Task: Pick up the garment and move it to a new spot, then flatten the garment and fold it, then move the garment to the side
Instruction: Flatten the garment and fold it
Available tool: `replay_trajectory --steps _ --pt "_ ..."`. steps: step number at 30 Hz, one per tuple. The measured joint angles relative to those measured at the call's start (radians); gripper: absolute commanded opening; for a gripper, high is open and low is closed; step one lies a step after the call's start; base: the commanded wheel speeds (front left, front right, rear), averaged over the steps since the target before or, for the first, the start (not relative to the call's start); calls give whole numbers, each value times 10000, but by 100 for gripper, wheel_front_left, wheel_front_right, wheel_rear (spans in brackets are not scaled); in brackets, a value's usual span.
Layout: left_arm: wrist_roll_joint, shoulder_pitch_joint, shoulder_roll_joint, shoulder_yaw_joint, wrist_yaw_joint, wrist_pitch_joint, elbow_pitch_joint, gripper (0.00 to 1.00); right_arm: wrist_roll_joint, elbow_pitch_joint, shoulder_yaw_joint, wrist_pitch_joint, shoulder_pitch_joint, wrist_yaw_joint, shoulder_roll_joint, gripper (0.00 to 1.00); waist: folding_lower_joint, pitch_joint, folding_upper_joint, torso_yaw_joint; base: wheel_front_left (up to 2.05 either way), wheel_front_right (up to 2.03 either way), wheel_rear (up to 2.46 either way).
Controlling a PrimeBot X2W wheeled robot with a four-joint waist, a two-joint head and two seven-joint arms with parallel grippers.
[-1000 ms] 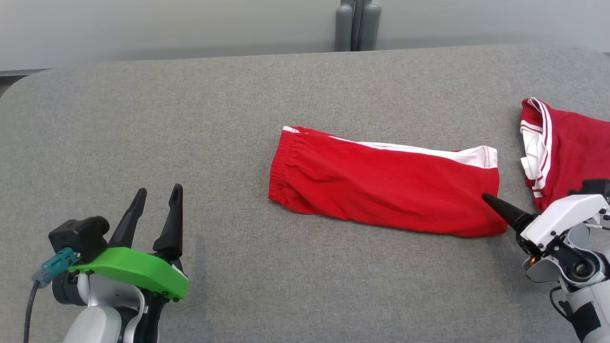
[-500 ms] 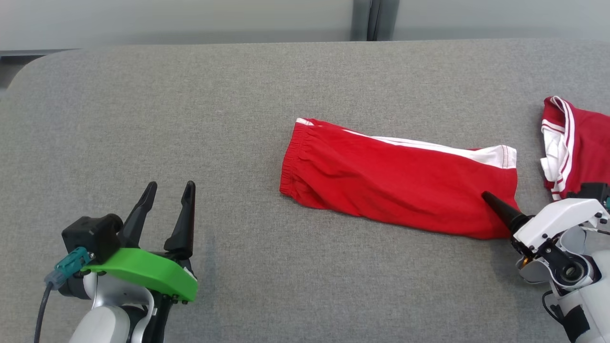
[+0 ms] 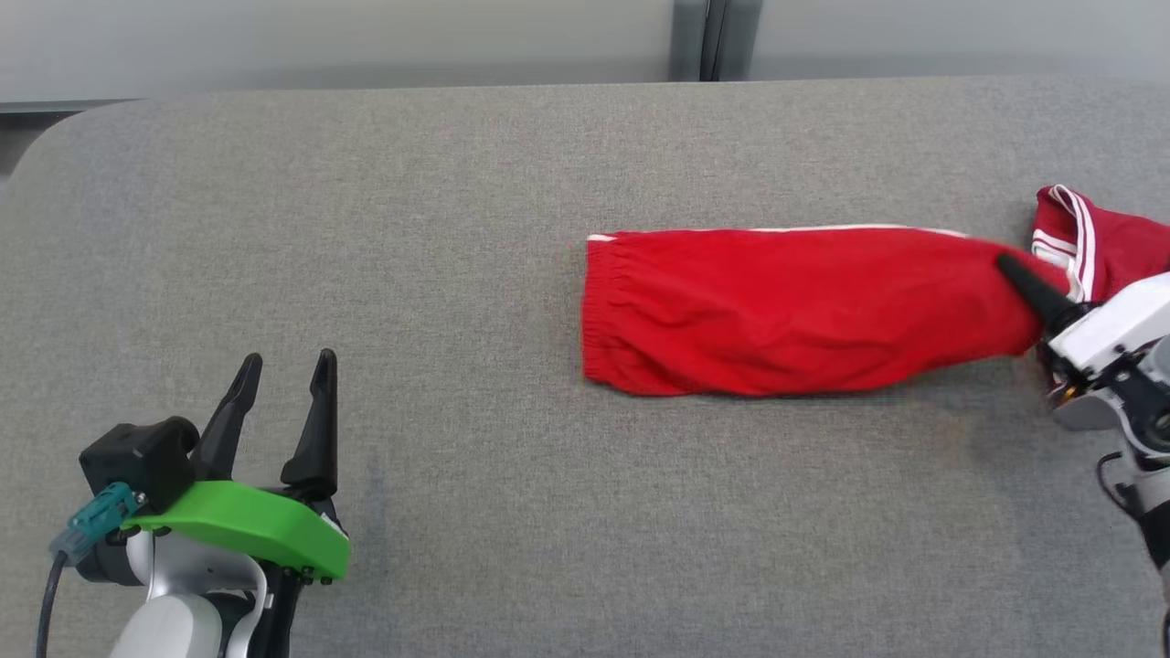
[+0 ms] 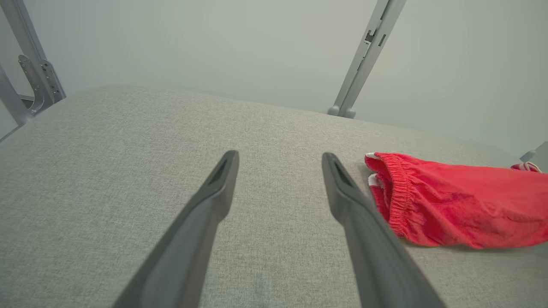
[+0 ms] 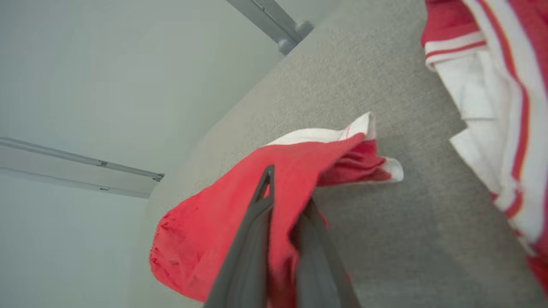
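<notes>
The garment (image 3: 786, 311) is a pair of red shorts with white trim, stretched left to right on the grey table (image 3: 439, 210). My right gripper (image 3: 1010, 270) is shut on its right end, and that end looks raised off the cloth surface. In the right wrist view the garment (image 5: 205, 222) is pinched between the two dark fingers (image 5: 261, 201) and hangs bunched. Its elastic waistband end (image 4: 398, 192) still rests on the table. My left gripper (image 3: 283, 370) stands open at the lower left, well apart from the garment, with nothing between its fingers (image 4: 214, 192).
A second red and white piece of clothing (image 3: 1097, 242) lies crumpled at the table's right edge, just beyond my right gripper, and it also shows in the right wrist view (image 5: 505, 107). A grey post (image 3: 702, 41) stands behind the table's far edge.
My right gripper has just shut on the garment's right end, which has moved up and farther away, swinging the garment straight. The left gripper stayed open.
</notes>
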Motion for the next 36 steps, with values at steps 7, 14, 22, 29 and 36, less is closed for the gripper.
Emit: replay_trajectory --steps 7,14,22,29,36 --pt "-2 203 -284 33 0 0 -92 100 142 -1425 13 539 -407 79 -991 0 0 -62 0 -7 0 0 0" --pt "0 287 -483 -293 0 19 -313 100 -802 -2612 2717 1511 -1013 173 596 0 0 198 0 -32 0 0 0" --pt "0 233 -554 -537 -4 104 -268 100 -1935 -1954 2930 1133 -1018 -499 792 0 0 346 0 438 0 0 0" --pt "0 236 -556 -368 -4 86 -186 100 -2429 -1465 3154 1016 -1292 -907 920 30 0 497 0 752 0 0 0" --pt "0 236 -593 -301 -4 -2 -25 100 -3118 -1492 3795 723 -1845 -834 1149 100 0 466 0 691 0 0 0"
